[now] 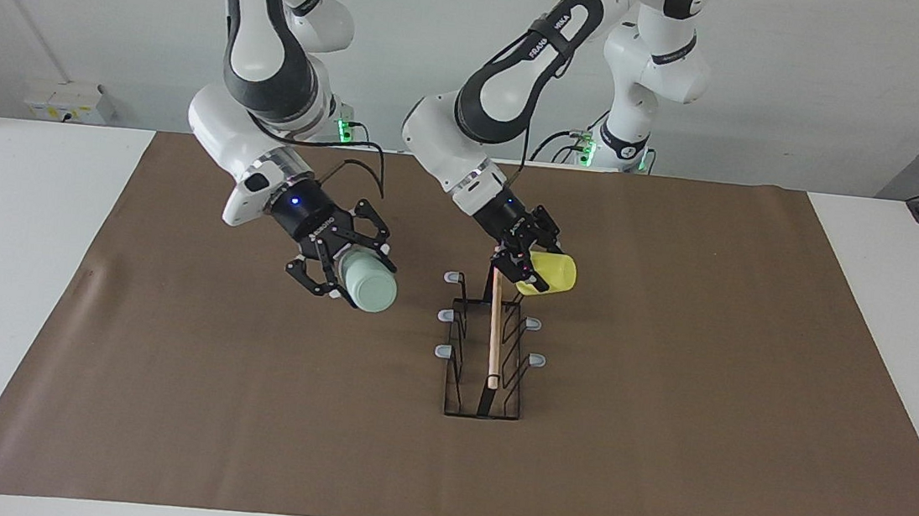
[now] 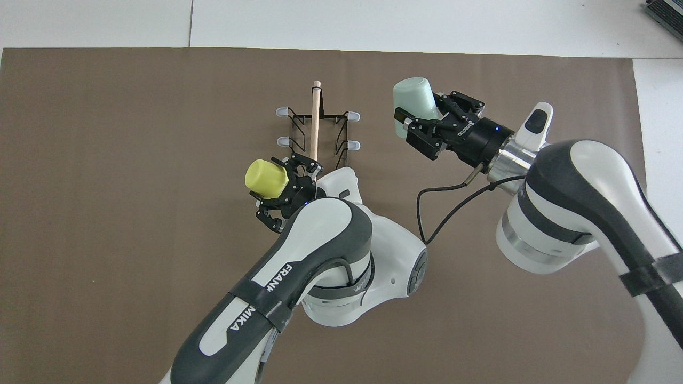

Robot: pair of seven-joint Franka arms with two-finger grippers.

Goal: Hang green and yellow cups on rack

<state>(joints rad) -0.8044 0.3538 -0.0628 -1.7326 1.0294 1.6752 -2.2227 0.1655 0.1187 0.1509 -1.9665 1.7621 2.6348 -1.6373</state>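
- Your rack (image 2: 318,128) stands on the brown-covered surface (image 2: 106,160), its wooden rod (image 2: 315,120) running from 12 to 6 o'clock, grey-tipped prongs sticking out toward 3 and 9.
- Your left claw (image 2: 280,186) comes in from 6 o'clock and is opening to let go of the yellow cup (image 2: 264,177), which sits just beside the rack at its 8 o'clock, over the prong nearest the robots at that end.
- Your right claw (image 2: 421,120) comes in from 4 o'clock and grips the green cup (image 2: 413,98), held at the rack's 3 o'clock, apart from the prongs.
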